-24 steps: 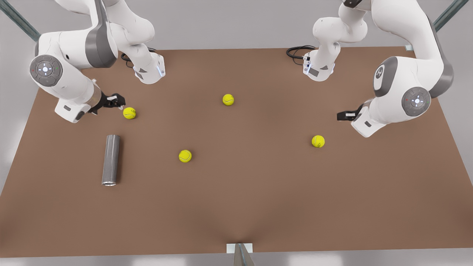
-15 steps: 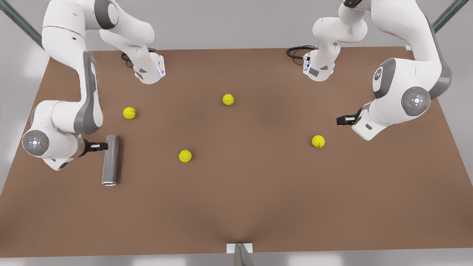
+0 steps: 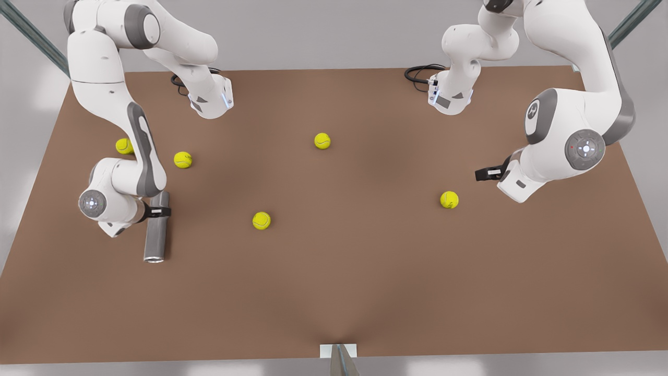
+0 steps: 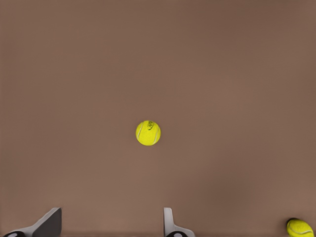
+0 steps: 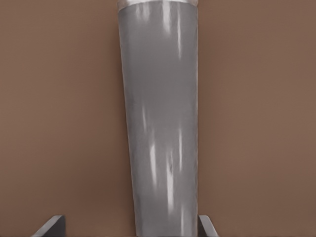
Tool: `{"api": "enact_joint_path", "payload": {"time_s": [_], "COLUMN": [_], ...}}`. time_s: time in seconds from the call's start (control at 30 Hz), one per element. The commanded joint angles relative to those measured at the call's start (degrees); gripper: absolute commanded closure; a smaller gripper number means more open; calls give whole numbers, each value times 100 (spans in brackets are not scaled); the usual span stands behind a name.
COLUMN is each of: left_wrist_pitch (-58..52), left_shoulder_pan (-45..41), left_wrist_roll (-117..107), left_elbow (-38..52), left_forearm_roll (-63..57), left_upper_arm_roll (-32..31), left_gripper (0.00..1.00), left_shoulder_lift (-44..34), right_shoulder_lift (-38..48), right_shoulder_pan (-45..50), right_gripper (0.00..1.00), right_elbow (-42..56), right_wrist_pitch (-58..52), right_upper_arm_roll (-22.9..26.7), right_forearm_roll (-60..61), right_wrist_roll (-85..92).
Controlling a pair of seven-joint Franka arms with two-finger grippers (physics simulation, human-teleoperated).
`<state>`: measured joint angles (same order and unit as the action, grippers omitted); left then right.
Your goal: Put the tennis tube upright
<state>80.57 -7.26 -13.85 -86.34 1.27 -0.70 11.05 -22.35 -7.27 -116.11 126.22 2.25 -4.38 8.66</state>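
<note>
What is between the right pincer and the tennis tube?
Nothing visible. The right pincer is open, with a finger on either side of the lying tennis tube. The nearest tennis ball lies apart. The left pincer waits on the front view's right.

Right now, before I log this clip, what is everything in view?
tennis tube: one, dark grey with a silvery rim, lying flat at the front view's left
tennis balls: five, yellow-green, loose on the table
table: one, brown
cables: black, by the arm bases at the far edge
right gripper: fingers open, astride the tube's far end
left gripper: fingers open, waiting at the front view's right
</note>
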Motion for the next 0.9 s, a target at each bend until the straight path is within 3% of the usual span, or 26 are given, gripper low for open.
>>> {"api": "enact_joint_path", "payload": {"time_s": [0.0, 0.6, 0.63, 0.67, 0.7, 0.87], "left_wrist_pitch": [-15, -6, -6, -6, -6, -6], "left_shoulder_pan": [5, 6, 6, 6, 6, 6], "left_wrist_roll": [-188, -241, -232, -232, -224, -224], "left_elbow": [-15, -94, -94, -94, -94, -94], "left_forearm_roll": [-4, -4, -4, -4, -4, -4], "left_upper_arm_roll": [-1, 26, 26, 26, 26, 26], "left_gripper": [0, 0, 0, 0, 0, 0], "left_shoulder_lift": [2, 134, 134, 134, 134, 143], "right_shoulder_lift": [-85, -876, -868, -868, -868, -806], "right_shoulder_pan": [-47, -284, -284, -284, -284, -258], "right_gripper": [0, 2, 15, 36, 47, 52], "right_elbow": [-60, -122, -122, -113, -96, 54], "right_wrist_pitch": [817, 1282, 1274, 1256, 1247, 1090], "right_upper_arm_roll": [3, 3, 3, 3, 3, -40], "right_forearm_roll": [17, 17, 17, 17, 17, 8], "right_wrist_roll": [355, 478, 522, 602, 610, 751]}}
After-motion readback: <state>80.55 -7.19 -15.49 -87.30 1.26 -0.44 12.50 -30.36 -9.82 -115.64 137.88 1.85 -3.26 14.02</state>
